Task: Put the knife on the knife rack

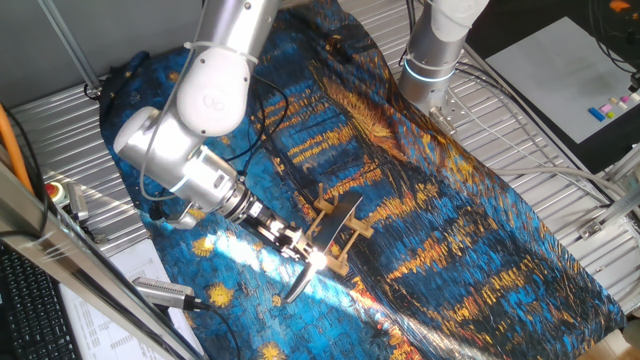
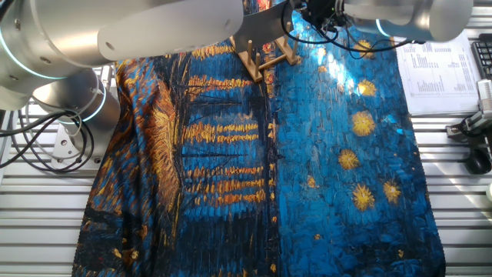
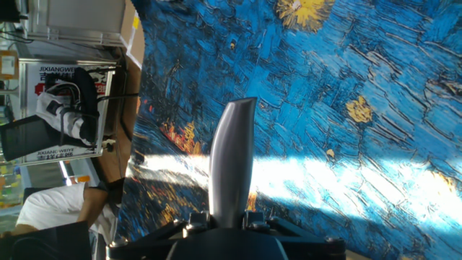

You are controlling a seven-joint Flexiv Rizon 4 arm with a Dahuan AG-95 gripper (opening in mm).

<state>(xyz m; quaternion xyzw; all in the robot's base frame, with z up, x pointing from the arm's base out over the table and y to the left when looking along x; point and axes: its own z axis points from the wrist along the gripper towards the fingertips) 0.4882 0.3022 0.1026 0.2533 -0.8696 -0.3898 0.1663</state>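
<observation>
The gripper pinched the knife by its handle, which ran straight out between the fingers. The grey blade stood on edge over the wooden knife rack on the blue painted cloth, touching it or just above; which, I could not tell.

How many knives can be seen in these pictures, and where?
1. The knife is at the knife rack, its blade standing among the pegs; the claw grips its handle, which shows in the middle of the hand view. Other knives might be hidden behind the arm.
</observation>
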